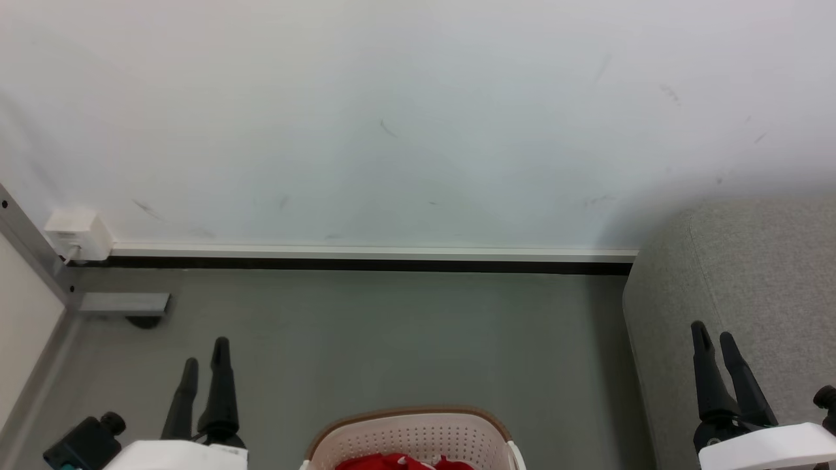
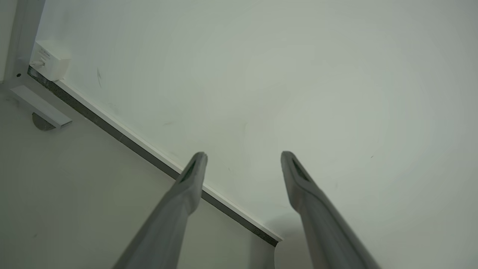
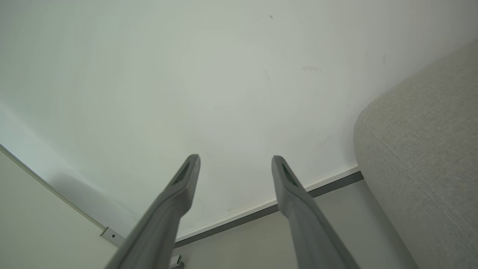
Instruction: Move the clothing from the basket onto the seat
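Clothing handling: judged light, soft and limp; the red clothing [image 1: 400,463] should bunch and drape rather than slip.
Grasp site: judged best at a raised fold on top of the heap, pinched from above.
Clothing location: inside the basket [image 1: 411,432], which stands on the floor [image 1: 392,339], well back from the floor's wall edge.
Left end effector [image 1: 205,352]: fingers spread wide, holding nothing; left of the basket, well apart from the clothing.
Right end effector [image 1: 712,331]: fingers spread wide, holding nothing; over the seat [image 1: 757,261], right of the basket.

2 grippers: left gripper [image 1: 205,352], right gripper [image 1: 712,331]; 1 basket [image 1: 418,438] between them; 1 seat [image 1: 751,274] by right gripper; 1 clothing heap [image 1: 398,463] (pieces uncountable); 1 wall box [image 1: 77,235] beyond left gripper.
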You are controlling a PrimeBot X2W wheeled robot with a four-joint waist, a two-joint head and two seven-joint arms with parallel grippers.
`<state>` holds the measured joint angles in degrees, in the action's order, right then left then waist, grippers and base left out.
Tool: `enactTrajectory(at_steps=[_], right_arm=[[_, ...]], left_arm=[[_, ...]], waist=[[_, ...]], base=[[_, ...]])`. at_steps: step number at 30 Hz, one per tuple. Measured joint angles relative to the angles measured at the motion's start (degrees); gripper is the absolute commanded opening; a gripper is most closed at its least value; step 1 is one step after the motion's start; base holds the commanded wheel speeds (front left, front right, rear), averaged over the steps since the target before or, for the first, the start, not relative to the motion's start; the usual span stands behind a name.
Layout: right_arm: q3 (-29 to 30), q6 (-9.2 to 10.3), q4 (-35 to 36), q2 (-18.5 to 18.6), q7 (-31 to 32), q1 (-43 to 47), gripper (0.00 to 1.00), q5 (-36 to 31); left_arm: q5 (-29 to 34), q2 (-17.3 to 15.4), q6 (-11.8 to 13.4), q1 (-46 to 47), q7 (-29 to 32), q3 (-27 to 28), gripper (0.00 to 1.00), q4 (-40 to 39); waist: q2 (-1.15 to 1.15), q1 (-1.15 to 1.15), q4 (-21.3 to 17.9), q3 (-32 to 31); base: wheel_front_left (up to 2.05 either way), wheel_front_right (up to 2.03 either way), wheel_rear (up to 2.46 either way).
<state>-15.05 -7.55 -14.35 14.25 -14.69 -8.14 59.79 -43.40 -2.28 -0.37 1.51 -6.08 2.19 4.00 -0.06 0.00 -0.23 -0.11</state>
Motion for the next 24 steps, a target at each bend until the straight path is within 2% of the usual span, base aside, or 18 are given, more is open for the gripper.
enactTrajectory(at_steps=[10, 24], right_arm=[[1.75, 0.0, -2.46, -1.69, 0.49, -0.97, 1.0, -10.18], [4.07, 0.0, -3.91, -3.54, 1.21, -1.06, 1.0, -20.61]], left_arm=[[10.6, -0.12, -0.2, -0.58, -1.66, -1.02, 1.0, 0.79], [18.94, -0.2, -1.42, -1.17, -3.59, -0.65, 1.0, 1.07]], waist=[[0.0, 0.0, 0.15, -0.27], [0.0, 0.0, 0.03, -0.82]], base=[[0.0, 0.0, 0.0], [0.0, 0.0, 0.0]])
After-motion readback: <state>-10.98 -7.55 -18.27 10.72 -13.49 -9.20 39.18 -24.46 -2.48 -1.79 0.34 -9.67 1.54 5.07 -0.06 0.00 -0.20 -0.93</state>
